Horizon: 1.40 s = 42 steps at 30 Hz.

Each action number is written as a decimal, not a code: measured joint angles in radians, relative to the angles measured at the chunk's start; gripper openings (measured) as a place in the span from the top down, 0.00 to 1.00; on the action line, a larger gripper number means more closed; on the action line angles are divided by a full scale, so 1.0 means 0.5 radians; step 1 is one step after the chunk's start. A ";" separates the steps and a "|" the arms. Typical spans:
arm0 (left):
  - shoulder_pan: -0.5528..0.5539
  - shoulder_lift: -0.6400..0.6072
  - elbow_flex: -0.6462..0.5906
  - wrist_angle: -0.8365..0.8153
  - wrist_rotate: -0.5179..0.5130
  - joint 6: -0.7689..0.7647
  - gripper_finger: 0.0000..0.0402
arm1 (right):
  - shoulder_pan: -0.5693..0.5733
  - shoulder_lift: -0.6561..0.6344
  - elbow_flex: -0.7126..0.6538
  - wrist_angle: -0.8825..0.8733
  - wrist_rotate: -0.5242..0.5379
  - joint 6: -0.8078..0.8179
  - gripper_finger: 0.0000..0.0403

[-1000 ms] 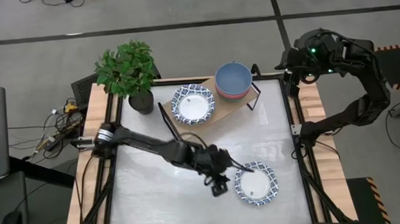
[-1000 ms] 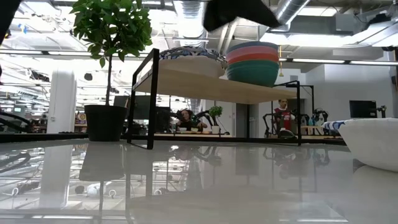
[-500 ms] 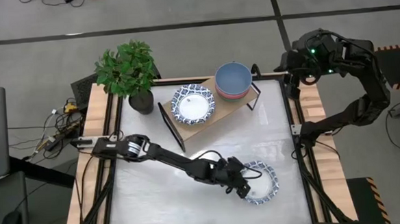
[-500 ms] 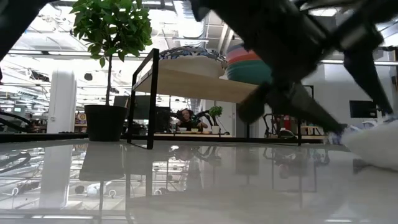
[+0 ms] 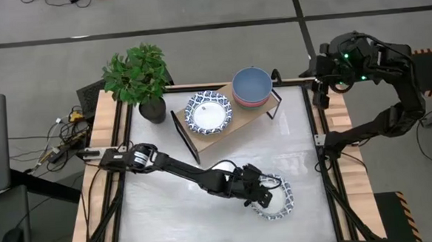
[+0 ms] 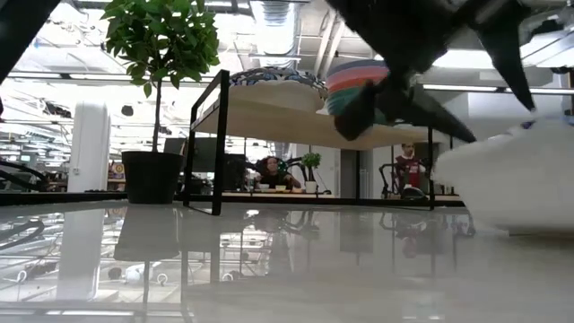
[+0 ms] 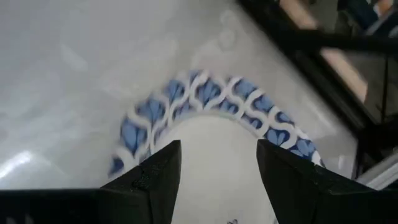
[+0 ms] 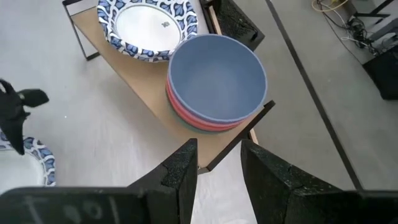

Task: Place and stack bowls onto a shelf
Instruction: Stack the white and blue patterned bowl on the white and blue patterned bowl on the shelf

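A white bowl with a blue patterned rim (image 5: 281,203) sits on the table near its right near corner; it also shows in the low view (image 6: 520,179) and the left wrist view (image 7: 211,124). My left gripper (image 5: 258,196) reaches over this bowl's left rim with its fingers apart (image 7: 217,149). On the shelf (image 5: 202,140) rest another patterned bowl (image 5: 208,112) and a stack with a blue bowl on top (image 5: 252,86) over pink-red and green ones (image 6: 354,81). My right gripper (image 5: 320,86) hovers open beyond the table's far right corner, to the right of the shelf (image 8: 219,149). My left gripper comes at the patterned bowl slanting down from the table's left, over its left rim (image 5: 269,211). Its own body hides the place of contact. The bowl's white inside (image 7: 217,162) shows between the spread fingers; whether they touch it I cannot tell.
A potted plant (image 5: 138,77) stands at the far left corner beside the shelf's black end frame (image 5: 183,134). The whitish tabletop (image 5: 154,206) lies bare on the left and near side. Wooden side rails (image 5: 339,129) border the table.
My left gripper has travelled from beside the bowl's left rim toward the table's right, out over the bowl. The bowl has shifted a little toward the left, and in the low view it now shows larger and higher than before.
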 joint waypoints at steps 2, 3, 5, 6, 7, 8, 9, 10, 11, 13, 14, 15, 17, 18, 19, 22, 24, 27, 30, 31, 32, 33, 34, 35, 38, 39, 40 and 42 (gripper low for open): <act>0.000 -0.032 0.002 -0.028 -0.064 0.013 0.51 | 0.000 -0.004 0.000 0.000 -0.001 0.000 0.63; 0.000 -0.040 0.002 -0.050 -0.090 0.015 0.51 | 0.000 -0.006 0.000 0.000 -0.001 0.000 0.63; 0.000 -0.042 -0.001 -0.078 -0.129 0.051 0.51 | 0.001 -0.010 0.000 -0.001 -0.002 0.000 0.63; 0.000 -0.042 -0.001 -0.097 -0.151 0.064 0.51 | 0.001 -0.012 0.000 0.000 -0.003 0.001 0.63; 0.000 -0.043 -0.001 -0.112 -0.169 0.072 0.51 | 0.001 -0.013 0.001 0.000 -0.003 0.001 0.63; 0.000 -0.044 -0.001 -0.132 -0.177 0.072 0.51 | 0.001 -0.012 0.001 0.000 -0.003 0.001 0.63; 0.000 -0.043 -0.001 -0.167 -0.177 0.055 0.51 | 0.001 -0.011 0.001 0.000 -0.003 0.001 0.63; 0.000 -0.031 -0.001 -0.199 -0.177 0.027 0.51 | 0.001 -0.009 0.001 0.000 -0.003 0.001 0.63; 0.000 -0.022 -0.001 -0.229 -0.177 -0.005 0.51 | 0.001 -0.007 0.001 0.000 -0.003 0.001 0.63; 0.001 -0.007 -0.005 -0.320 -0.174 -0.044 0.51 | 0.001 -0.005 0.001 0.000 -0.003 0.001 0.63; 0.001 -0.005 -0.007 -0.329 -0.174 -0.054 0.51 | 0.001 -0.004 0.001 0.001 -0.003 0.001 0.63; 0.001 -0.006 -0.007 -0.326 -0.175 -0.055 0.51 | 0.001 -0.003 0.000 0.001 -0.003 0.001 0.63; 0.001 -0.013 -0.010 -0.316 -0.197 -0.033 0.51 | 0.001 -0.002 0.001 0.001 -0.003 0.001 0.63; 0.001 -0.013 -0.010 -0.316 -0.205 -0.006 0.51 | 0.001 -0.002 0.001 0.001 -0.003 0.001 0.63; 0.001 -0.013 -0.012 -0.319 -0.205 0.017 0.51 | 0.001 -0.002 0.001 0.001 -0.003 0.001 0.63; 0.001 0.008 -0.014 -0.319 -0.187 0.049 0.51 | 0.001 -0.002 0.001 0.001 -0.003 0.001 0.63; 0.003 0.022 -0.015 -0.314 -0.161 0.042 0.51 | 0.001 -0.002 0.001 0.001 -0.003 0.001 0.63; 0.005 0.063 -0.013 -0.258 -0.088 0.043 0.51 | 0.001 -0.002 0.001 0.002 -0.003 -0.007 0.63; 0.005 0.085 -0.018 -0.277 -0.009 0.038 0.51 | 0.000 -0.002 0.001 0.002 -0.003 -0.014 0.63; 0.006 0.097 -0.016 -0.263 -0.001 0.026 0.51 | 0.000 -0.002 0.001 0.002 -0.003 -0.015 0.63; 0.006 0.100 -0.015 -0.276 -0.003 0.002 0.52 | 0.000 -0.002 0.001 0.003 -0.002 -0.016 0.63; 0.005 0.100 -0.015 -0.309 -0.008 -0.016 0.53 | 0.000 -0.002 0.001 0.002 -0.003 -0.017 0.63; 0.005 0.101 -0.016 -0.317 -0.011 -0.027 0.55 | 0.000 -0.002 0.000 0.003 -0.003 -0.017 0.63; 0.005 0.101 -0.016 -0.310 -0.011 -0.039 0.57 | 0.000 -0.002 0.001 0.003 -0.002 -0.017 0.63; 0.003 0.101 -0.015 -0.304 -0.011 -0.071 0.68 | 0.000 -0.002 0.000 0.003 -0.003 -0.016 0.63; 0.003 0.101 -0.015 -0.307 -0.010 -0.084 0.73 | 0.000 -0.002 0.001 0.003 -0.002 -0.017 0.63; 0.002 0.101 -0.015 -0.312 -0.010 -0.099 0.78 | 0.000 -0.002 0.000 0.004 -0.002 -0.017 0.63; 0.002 0.101 -0.015 -0.305 -0.009 -0.146 0.89 | 0.000 -0.002 0.001 0.003 -0.002 -0.017 0.63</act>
